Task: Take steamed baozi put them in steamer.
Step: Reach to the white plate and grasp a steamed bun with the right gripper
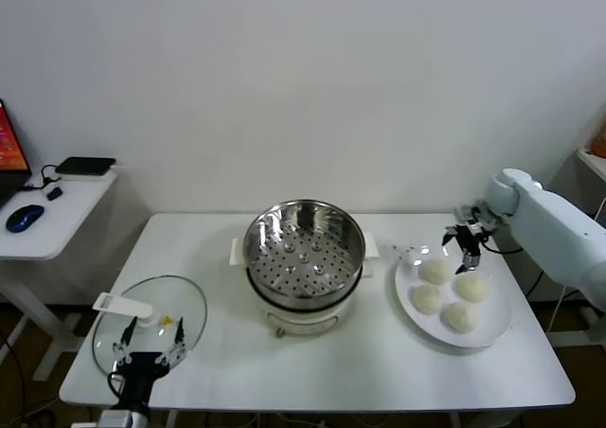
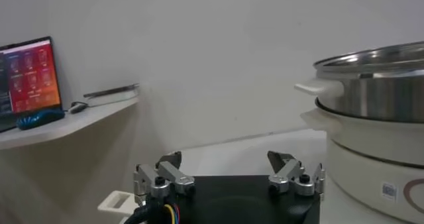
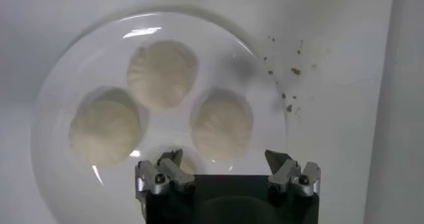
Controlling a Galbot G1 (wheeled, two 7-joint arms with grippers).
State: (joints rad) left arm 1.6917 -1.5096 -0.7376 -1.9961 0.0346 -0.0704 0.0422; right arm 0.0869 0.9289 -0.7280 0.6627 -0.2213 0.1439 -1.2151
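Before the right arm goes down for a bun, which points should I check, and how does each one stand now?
1. Right pincer open, nothing held: ok.
2. Right pincer above the plate: ok.
3. Four buns on the plate, nearest one: ok.
4. Steamer uncovered and nothing inside: ok.
5. Lid lies on the table beside the steamer, out of the path: ok.
6. Left pincer open over the lid, clear of the steamer: ok.

Four baozi (image 1: pixel 449 294) on plate (image 1: pixel 409 300) right of steamer (image 1: pixel 305 248), lid (image 1: pixel 150 325) left
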